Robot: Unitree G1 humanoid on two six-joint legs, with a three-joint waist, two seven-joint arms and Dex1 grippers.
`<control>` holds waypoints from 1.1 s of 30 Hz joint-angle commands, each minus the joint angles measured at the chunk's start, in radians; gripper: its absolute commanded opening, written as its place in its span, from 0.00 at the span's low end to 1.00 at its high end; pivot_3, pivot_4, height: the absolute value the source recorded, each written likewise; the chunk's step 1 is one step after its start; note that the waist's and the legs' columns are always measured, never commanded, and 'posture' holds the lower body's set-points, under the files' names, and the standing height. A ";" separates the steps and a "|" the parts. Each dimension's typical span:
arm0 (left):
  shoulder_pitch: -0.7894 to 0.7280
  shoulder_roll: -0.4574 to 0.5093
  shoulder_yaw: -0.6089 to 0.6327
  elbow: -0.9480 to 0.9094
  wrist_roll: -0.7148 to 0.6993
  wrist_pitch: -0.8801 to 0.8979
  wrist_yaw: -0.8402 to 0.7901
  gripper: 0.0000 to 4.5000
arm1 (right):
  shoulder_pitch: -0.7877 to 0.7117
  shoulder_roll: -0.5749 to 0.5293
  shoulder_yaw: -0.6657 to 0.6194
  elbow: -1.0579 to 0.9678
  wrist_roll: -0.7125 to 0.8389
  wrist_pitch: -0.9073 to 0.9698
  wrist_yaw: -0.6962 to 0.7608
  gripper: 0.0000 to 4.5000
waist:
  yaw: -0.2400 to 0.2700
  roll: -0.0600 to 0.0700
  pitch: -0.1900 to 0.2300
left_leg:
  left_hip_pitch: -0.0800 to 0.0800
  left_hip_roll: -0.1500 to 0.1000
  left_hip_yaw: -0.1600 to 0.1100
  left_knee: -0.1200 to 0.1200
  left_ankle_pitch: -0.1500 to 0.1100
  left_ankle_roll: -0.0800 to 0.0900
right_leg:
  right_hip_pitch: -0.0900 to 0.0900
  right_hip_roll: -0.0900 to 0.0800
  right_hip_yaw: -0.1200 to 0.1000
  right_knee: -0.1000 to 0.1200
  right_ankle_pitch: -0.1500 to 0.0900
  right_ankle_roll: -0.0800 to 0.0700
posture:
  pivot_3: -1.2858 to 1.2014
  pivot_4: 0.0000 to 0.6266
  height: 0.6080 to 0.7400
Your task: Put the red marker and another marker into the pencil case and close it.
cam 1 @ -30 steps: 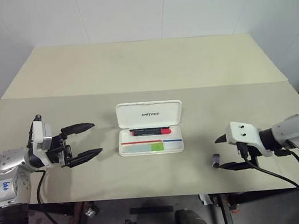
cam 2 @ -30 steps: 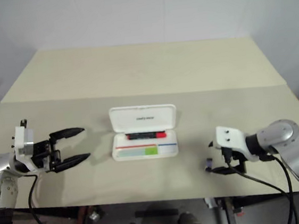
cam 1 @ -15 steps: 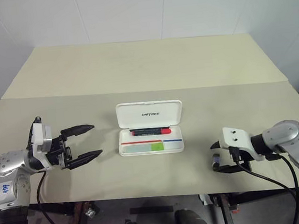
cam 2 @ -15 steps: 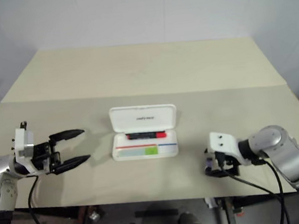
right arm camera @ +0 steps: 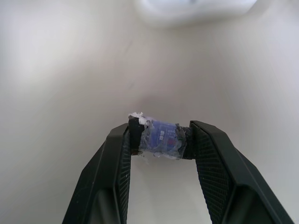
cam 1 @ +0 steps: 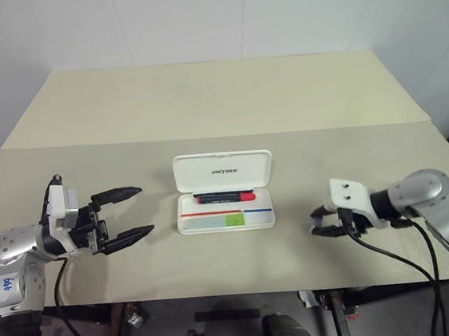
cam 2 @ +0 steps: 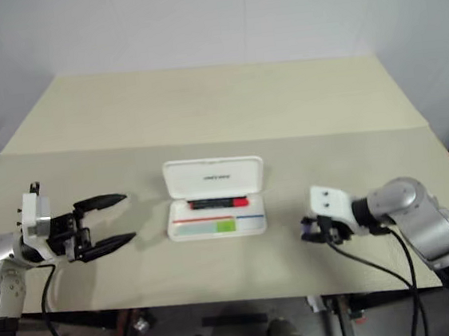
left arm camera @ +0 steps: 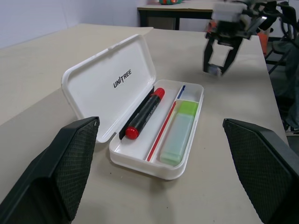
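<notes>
Pencil case lies open mid-counter, red marker and green highlighter inside. Right gripper fingers pinch small dark block right of case. Left gripper fingers wide, left of case. Far counter bare.

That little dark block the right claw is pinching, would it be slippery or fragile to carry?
Probably neither. The small dark block looks stubby and solid, so it likely stays stiff in the right gripper. Its wrapping looks frayed and crumbly at one end, so bits might flake off. Being boxy rather than round, it seems unlikely to roll if dropped on the table.
</notes>
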 commanded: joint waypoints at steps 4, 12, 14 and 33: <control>-0.018 0.008 0.014 -0.016 -0.015 -0.009 -0.011 1.00 | -0.152 0.108 0.024 -0.069 0.027 0.136 -0.065 0.36 | 0.004 0.000 0.000 | 0.000 0.000 -0.002 -0.001 0.000 0.000 | 0.000 0.000 -0.002 0.000 -0.001 -0.001 | 0.52 0.24 1.00; -0.030 0.012 0.011 -0.013 -0.013 -0.005 -0.019 1.00 | -0.246 0.332 0.041 -0.275 0.080 0.650 -0.310 0.36 | 0.006 0.000 0.000 | -0.003 0.000 -0.005 -0.001 0.001 -0.001 | -0.002 -0.002 -0.004 0.002 -0.002 -0.003 | 0.52 0.24 1.00; -0.032 0.014 0.011 -0.012 -0.013 -0.003 -0.022 1.00 | -0.258 0.381 0.031 -0.321 0.100 0.757 -0.363 0.36 | 0.006 0.000 0.000 | -0.003 0.000 -0.009 -0.001 0.001 -0.001 | -0.003 -0.002 -0.004 0.002 -0.002 -0.003 | 0.52 0.24 1.00; -0.110 0.031 -0.020 0.053 0.003 0.012 -0.076 1.00 | -0.327 0.623 -0.046 -0.349 0.193 1.153 -0.859 0.36 | 0.000 0.000 0.000 | -0.005 -0.001 -0.013 -0.003 0.001 -0.003 | -0.005 -0.001 -0.008 0.002 -0.002 -0.004 | 0.52 0.24 1.00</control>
